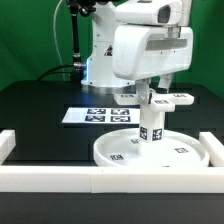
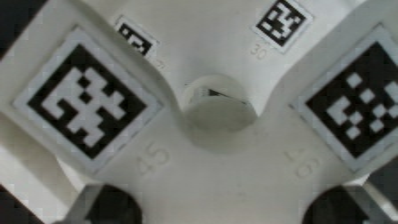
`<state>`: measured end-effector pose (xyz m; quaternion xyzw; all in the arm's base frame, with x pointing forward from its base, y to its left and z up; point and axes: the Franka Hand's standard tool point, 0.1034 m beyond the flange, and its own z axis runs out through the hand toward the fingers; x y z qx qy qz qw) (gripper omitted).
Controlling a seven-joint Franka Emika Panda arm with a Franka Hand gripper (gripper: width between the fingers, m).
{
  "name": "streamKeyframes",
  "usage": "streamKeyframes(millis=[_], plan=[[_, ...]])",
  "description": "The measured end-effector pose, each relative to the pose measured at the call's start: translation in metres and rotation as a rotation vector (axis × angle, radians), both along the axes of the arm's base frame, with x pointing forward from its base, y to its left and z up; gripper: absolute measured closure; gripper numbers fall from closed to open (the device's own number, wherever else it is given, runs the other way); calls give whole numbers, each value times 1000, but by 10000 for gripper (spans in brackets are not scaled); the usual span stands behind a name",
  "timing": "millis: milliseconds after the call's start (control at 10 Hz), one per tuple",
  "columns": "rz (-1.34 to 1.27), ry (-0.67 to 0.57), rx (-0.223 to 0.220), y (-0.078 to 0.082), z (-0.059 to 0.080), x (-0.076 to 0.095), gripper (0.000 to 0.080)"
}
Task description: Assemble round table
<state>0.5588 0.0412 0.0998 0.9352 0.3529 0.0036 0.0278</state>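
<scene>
The large rimmed round disc (image 1: 120,152) lies flat on the black table near the front rail. The short cylindrical post (image 1: 150,128) stands upright at its middle, tags on its side. The flat cross-shaped piece (image 1: 168,99) sits level on top of the post. My gripper (image 1: 152,98) comes straight down on it, with the jaws closed across the middle of the cross. In the wrist view the cross-shaped piece (image 2: 217,140) fills the picture, with tags on its arms and the post showing below between two of them. My gripper (image 2: 222,205) has a dark finger (image 2: 107,205) at each side of the cross's white middle.
White border rails run along the front (image 1: 60,180), the exterior view's left (image 1: 8,145) and the exterior view's right (image 1: 214,146). The marker board (image 1: 92,115) lies flat behind the disc. The robot's base (image 1: 98,62) stands at the back.
</scene>
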Motion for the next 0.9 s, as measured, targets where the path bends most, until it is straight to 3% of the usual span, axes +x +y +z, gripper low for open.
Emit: streamKeyframes(millis=[900], plan=[[-749,-25,42,0,0,0,360]])
